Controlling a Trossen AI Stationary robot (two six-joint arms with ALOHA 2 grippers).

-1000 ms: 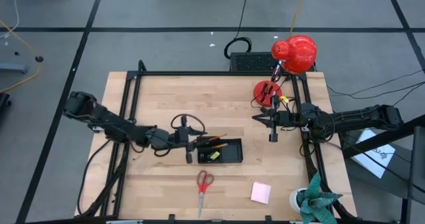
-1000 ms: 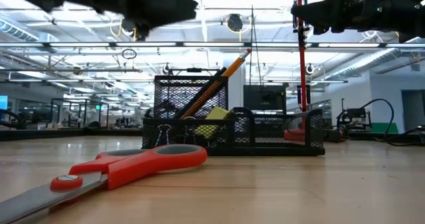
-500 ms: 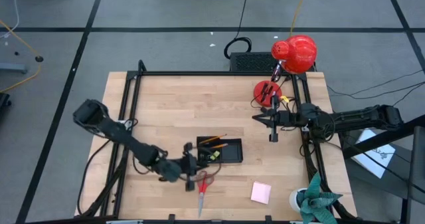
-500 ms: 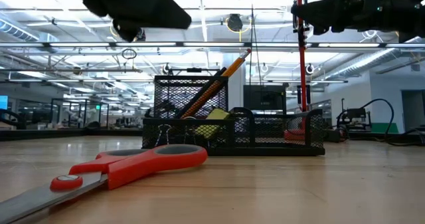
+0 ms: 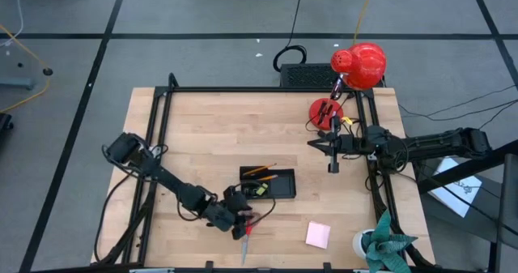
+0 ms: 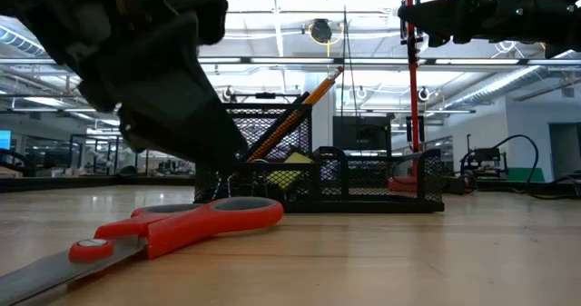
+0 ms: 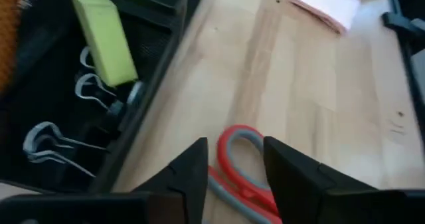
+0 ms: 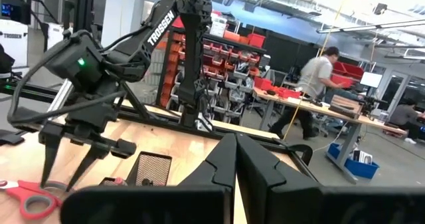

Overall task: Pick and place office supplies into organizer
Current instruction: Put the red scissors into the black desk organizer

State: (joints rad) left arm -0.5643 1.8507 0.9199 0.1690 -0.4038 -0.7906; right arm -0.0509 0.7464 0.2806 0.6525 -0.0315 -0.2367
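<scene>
One pair of scissors (image 5: pixel 247 224) lies on the tabletop at 7 o'clock of the organizer (image 5: pixel 268 184); the left claw (image 5: pixel 240 214) hangs open, its fingers (image 7: pixel 290 171) astride a red handle loop. Risk: closing on the loop's edge may skid the scissors aside. One pink pad (image 5: pixel 317 234) lies at 4 o'clock. The organizer holds one yellow-green bit (image 7: pixel 105 46), at least two binder clips (image 7: pixel 46 143). The right claw (image 5: pixel 330 142) waits at 2 o'clock, pressed shut.

dark jointed arms, white trossen mark
</scene>
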